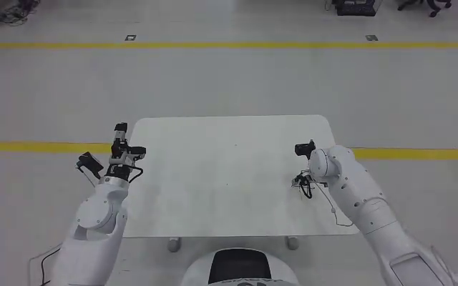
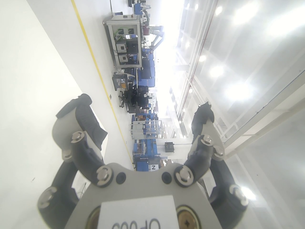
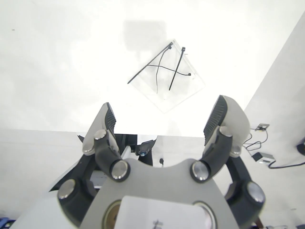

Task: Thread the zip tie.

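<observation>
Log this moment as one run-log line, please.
left gripper: open, empty, at table edge | right gripper: open, empty, facing zip ties | zip ties: crossed, loose on clear sheet | threading: not yet begun

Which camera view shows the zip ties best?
The right wrist view: black zip ties lie crossed on a clear tray, heads and tails distinct. The top view gives a small dark tangle beside the right arm, too small to identify. The left wrist view faces away, into the room.
</observation>
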`<state>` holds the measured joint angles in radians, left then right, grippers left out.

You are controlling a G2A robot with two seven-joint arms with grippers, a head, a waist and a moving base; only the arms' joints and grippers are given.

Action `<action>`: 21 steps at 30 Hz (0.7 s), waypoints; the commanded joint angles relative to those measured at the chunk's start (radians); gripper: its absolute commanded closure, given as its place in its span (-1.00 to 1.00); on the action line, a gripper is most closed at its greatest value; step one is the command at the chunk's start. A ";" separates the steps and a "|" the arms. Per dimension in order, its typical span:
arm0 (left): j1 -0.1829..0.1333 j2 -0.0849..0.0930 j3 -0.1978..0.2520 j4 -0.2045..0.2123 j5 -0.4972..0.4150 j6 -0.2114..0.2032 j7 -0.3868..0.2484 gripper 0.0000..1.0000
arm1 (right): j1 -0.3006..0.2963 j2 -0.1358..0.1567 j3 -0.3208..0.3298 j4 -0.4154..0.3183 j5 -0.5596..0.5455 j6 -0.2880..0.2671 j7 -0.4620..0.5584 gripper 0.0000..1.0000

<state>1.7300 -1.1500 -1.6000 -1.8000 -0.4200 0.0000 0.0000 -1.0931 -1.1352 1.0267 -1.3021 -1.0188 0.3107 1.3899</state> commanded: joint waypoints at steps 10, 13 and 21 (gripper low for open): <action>0.000 0.000 0.000 0.000 0.000 0.000 0.000 -1.00 | -0.007 -0.003 0.012 0.010 0.034 0.016 -0.050 -1.00; 0.000 0.000 0.000 0.000 0.000 0.000 0.000 -1.00 | -0.015 -0.003 0.022 0.006 0.045 0.021 -0.058 -1.00; 0.000 0.000 0.000 0.000 0.000 0.000 0.000 -1.00 | -0.033 -0.001 0.041 -0.009 0.052 0.012 -0.081 0.16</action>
<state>1.7300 -1.1500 -1.6000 -1.8000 -0.4200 0.0000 0.0000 -1.1245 -1.1369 1.0662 -1.3083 -0.9628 0.3233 1.3085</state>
